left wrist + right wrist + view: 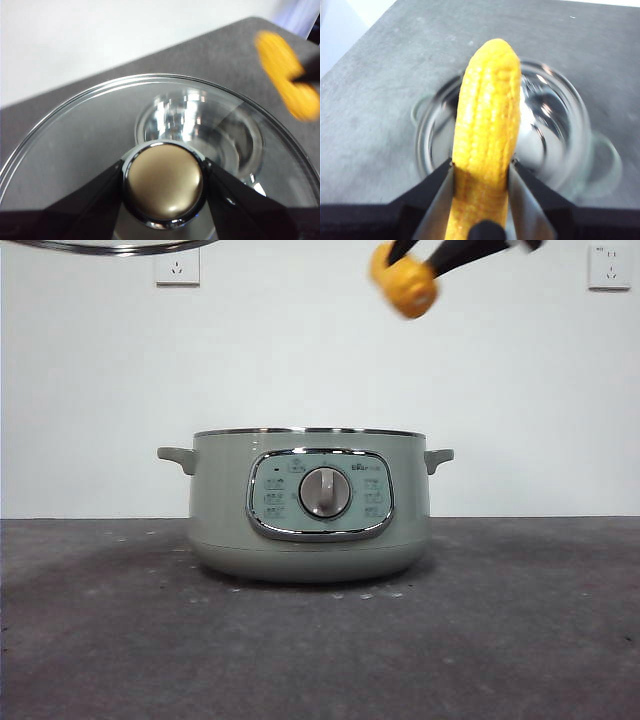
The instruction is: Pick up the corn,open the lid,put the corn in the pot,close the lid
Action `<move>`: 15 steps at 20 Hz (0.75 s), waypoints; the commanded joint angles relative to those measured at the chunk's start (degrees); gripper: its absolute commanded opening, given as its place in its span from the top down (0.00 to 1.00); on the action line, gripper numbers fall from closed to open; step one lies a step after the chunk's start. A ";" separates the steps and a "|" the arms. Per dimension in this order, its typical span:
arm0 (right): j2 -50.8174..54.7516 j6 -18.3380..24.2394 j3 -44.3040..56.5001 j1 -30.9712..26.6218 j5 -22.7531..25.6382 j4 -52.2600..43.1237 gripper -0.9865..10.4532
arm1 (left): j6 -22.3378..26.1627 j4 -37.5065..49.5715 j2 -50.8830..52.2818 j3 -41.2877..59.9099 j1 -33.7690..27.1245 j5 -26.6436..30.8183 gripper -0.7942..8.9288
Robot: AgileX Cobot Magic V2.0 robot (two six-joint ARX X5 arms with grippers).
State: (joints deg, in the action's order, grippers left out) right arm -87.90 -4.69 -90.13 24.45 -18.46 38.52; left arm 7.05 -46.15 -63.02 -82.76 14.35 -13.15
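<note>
Front view first: we've got the pot sitting dead center on the dark table, lid off, its chrome rim bare and the dial panel facing us. From this low angle we can't see inside it. Up at the top left edge of the frame a thin chrome arc of the lid pokes in, well above the pot. At the top right, the corn hangs in the air, end-on to us, pinched by the right gripper, above and a bit right of the pot's middle. Two wall sockets sit up high on the white wall.

Left wrist view: the left gripper is clamped on the lid's knob, one black jaw on each side. The glass lid fills the lower frame, and through it we see the pot's shiny inside, blurry. The corn shows as a yellow blur at the upper right.

Right wrist view: the right gripper has its jaws closed on the corn, which points away up the middle of the frame. Behind and below it sits the open pot, blurred; what shows of its metal inside looks bare, and the corn isn't in it.
</note>
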 commanded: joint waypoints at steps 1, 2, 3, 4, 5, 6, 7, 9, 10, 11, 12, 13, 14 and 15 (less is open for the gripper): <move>-8.92 1.01 -8.02 1.57 -0.20 1.55 0.92 | 0.33 3.41 7.15 7.58 -0.96 -0.74 0.93; -12.92 1.51 -11.69 2.40 -0.17 2.51 0.92 | -0.33 3.91 10.14 10.36 -1.36 -0.74 0.93; -16.74 1.90 -15.28 3.15 0.07 3.69 0.92 | -0.94 3.96 12.81 12.48 -1.60 -0.74 0.93; -20.50 1.92 -18.64 3.87 0.57 4.79 0.92 | -1.36 3.65 15.13 13.94 -1.68 -0.74 0.93; -24.20 2.14 -21.88 4.52 0.92 5.88 0.92 | -1.49 2.89 17.00 14.67 -1.68 -0.74 0.93; -27.56 2.19 -24.68 4.94 1.05 6.84 0.92 | -1.49 1.88 18.53 14.78 -1.68 -0.72 0.93; -30.56 2.14 -26.82 5.42 1.38 7.48 0.92 | -1.49 1.36 19.71 14.78 -1.68 -0.74 0.93; -35.78 2.34 -30.01 6.05 3.17 9.18 0.92 | -1.49 0.42 22.14 14.78 -1.68 -0.72 0.93; -37.42 2.38 -30.67 6.34 3.96 9.70 0.92 | -1.46 0.02 22.95 14.78 -1.68 -0.72 0.93; -38.80 2.36 -30.73 6.40 4.37 9.75 0.92 | -1.46 -0.59 23.61 14.78 -1.68 -0.68 0.93; -39.93 2.36 -30.73 6.40 4.74 9.97 0.92 | -1.46 -1.07 23.98 14.78 -1.68 -0.68 0.93; -40.85 2.38 -30.73 6.40 5.20 10.23 0.92 | -1.46 -1.53 24.15 14.78 -1.68 -0.70 0.93; -41.59 2.58 -30.75 6.40 5.79 10.62 0.92 | -1.44 -1.99 24.17 14.78 -1.68 -0.70 0.93; -42.23 3.28 -30.73 6.40 6.78 11.10 0.92 | -1.33 -2.43 24.17 14.78 -1.68 -0.72 0.93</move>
State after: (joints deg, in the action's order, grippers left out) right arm -129.25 -2.31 -120.51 30.74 -11.81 49.76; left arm 5.96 -50.96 -39.53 -67.29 12.86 -13.43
